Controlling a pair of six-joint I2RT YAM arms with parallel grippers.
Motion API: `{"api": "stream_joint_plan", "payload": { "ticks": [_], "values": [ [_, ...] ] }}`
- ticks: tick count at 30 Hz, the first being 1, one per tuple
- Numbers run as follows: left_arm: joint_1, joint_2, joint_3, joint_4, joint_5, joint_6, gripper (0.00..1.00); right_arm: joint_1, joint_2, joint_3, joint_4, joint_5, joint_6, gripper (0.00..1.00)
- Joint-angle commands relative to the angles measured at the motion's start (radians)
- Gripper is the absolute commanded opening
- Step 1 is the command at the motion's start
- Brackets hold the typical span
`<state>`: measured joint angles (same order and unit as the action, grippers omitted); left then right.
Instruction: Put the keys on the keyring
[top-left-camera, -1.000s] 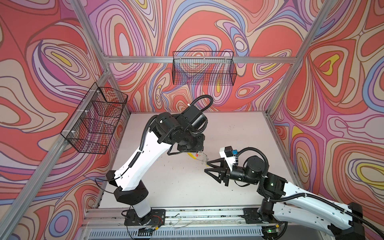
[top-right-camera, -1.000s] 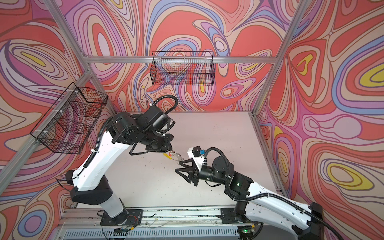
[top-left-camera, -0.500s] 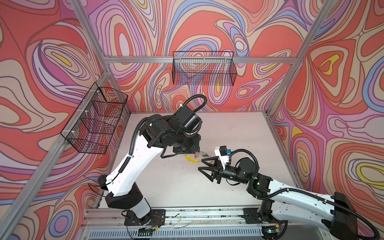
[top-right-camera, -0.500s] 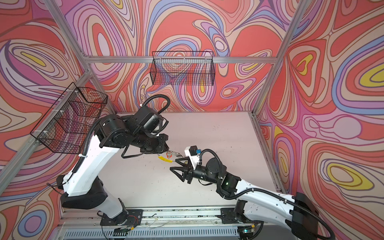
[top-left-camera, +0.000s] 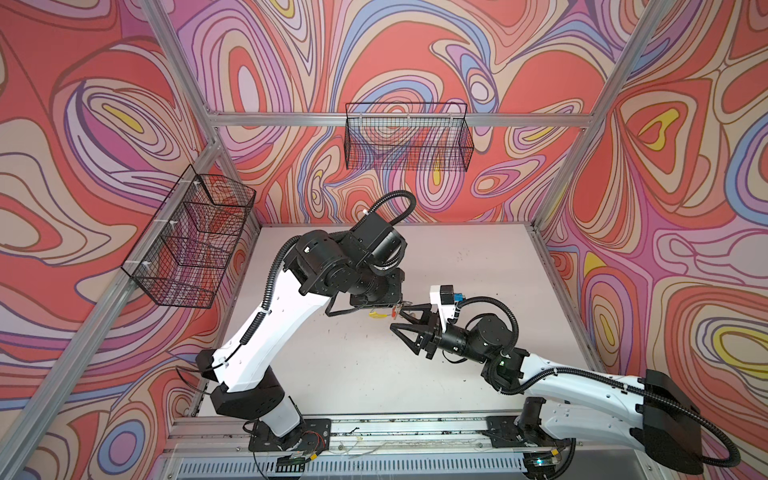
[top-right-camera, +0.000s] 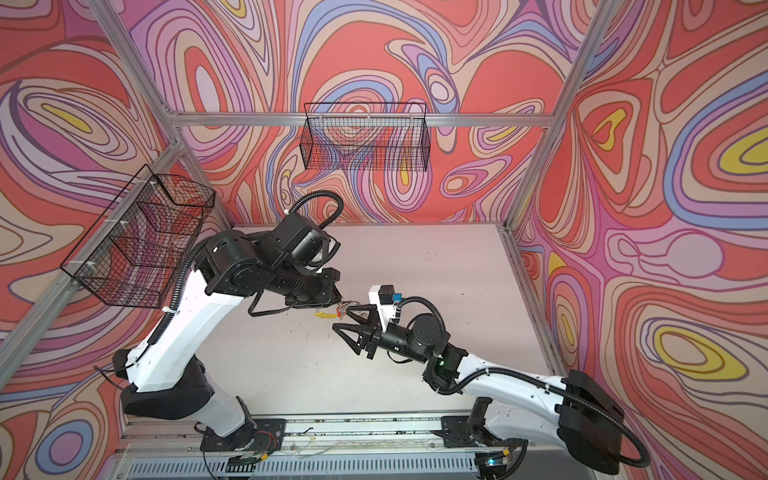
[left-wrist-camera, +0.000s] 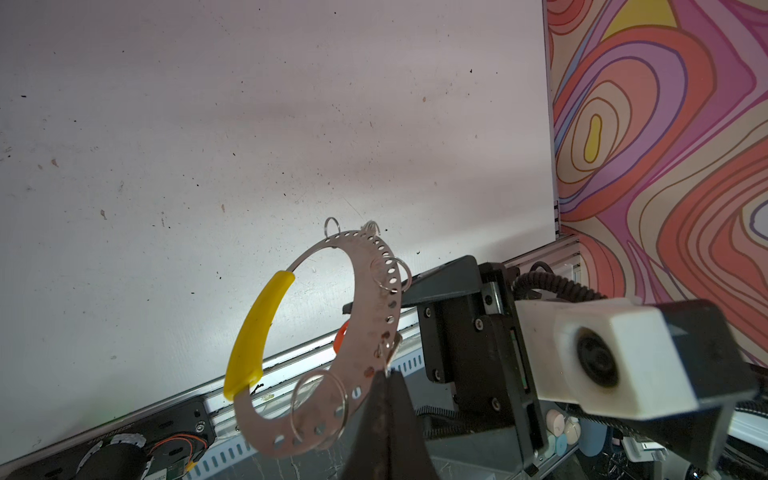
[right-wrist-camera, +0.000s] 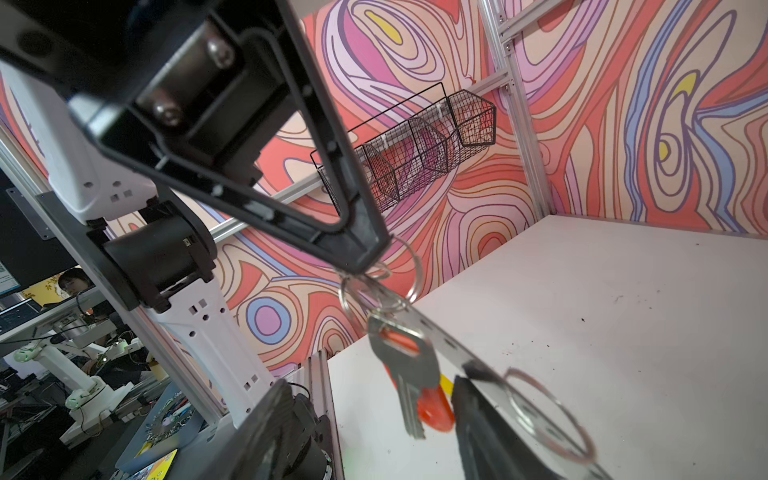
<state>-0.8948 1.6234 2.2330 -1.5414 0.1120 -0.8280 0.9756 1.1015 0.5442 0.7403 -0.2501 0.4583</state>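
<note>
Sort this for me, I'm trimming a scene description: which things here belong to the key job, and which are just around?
Job: keyring, held aloft; red-tagged key, hanging from it.
Just around: back-wall wire basket; side-wall wire basket.

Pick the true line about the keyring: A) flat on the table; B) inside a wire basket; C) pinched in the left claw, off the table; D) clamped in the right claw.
C: the left wrist view shows the left claw shut on the rim of the keyring, clear of the table.
</note>
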Motion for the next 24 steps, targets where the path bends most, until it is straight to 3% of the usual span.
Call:
{"api": "stream_joint_plan", "payload": {
  "ticks": [1, 16, 24],
  "values": [
    [0.003, -0.034, -0.011, 0.015, 0.008, -0.022, 0.00, -0.003, 0.001, -0.016, 0.097, 0.027, 0.003, 0.63],
    [0.003, -0.048, -0.041, 0.044, 0.032, -0.033, 0.00, -0.014, 0.078, -0.001, 0.168, 0.011, 0.013, 0.45],
    [0.003, -0.050, -0.052, 0.049, 0.028, -0.030, 0.00, -0.017, 0.038, -0.012, 0.179, 0.015, 0.013, 0.20]
  ]
}}
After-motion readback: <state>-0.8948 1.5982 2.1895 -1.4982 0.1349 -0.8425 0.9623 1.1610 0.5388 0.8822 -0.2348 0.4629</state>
